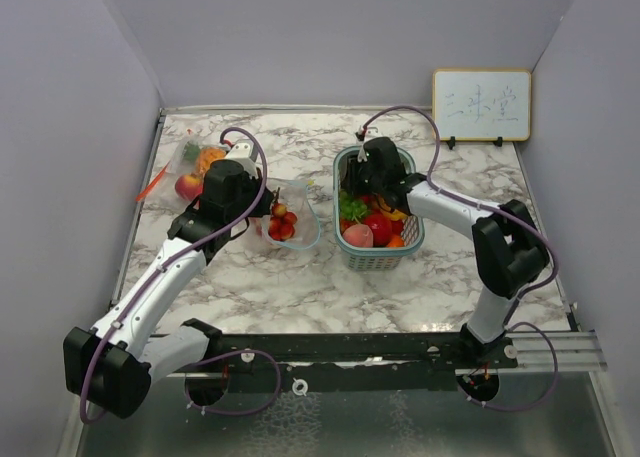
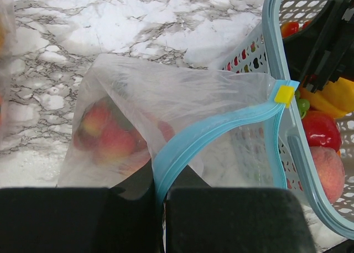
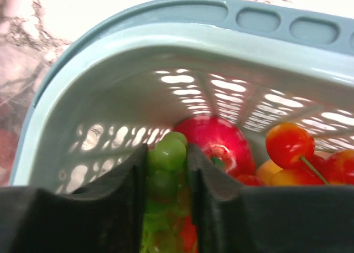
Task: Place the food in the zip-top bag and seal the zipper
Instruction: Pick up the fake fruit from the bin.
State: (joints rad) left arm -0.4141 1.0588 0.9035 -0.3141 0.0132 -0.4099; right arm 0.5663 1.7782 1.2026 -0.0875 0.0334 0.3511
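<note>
**Desk:** What keeps the zip-top bag (image 2: 166,98) standing on the marble table (image 1: 300,307)?

**Photographer:** The left gripper (image 2: 160,200). Its jaws are clamped tight on the blue zipper rim, which props the mouth open toward the teal basket (image 3: 166,37) just beside it. That makes for a short carry. The yellow slider (image 2: 284,94) sits at the far end of the track, so nothing is sealed yet.

**Desk:** And the other arm?

**Photographer:** The right gripper (image 3: 166,175) is down inside the basket, its fingers pressed against both sides of the green grapes (image 3: 168,153). It looks like a pinch on the bunch, which has not been lifted.

**Desk:** Where is the food?

**Photographer:** It is split between the two. Some reddish fruit (image 2: 110,137) already lies in the bag's bottom corner. A red apple (image 3: 221,142), cherries and the rest wait in the basket. By my reckoning the loading is only partly done, and the zipper comes last.
</note>
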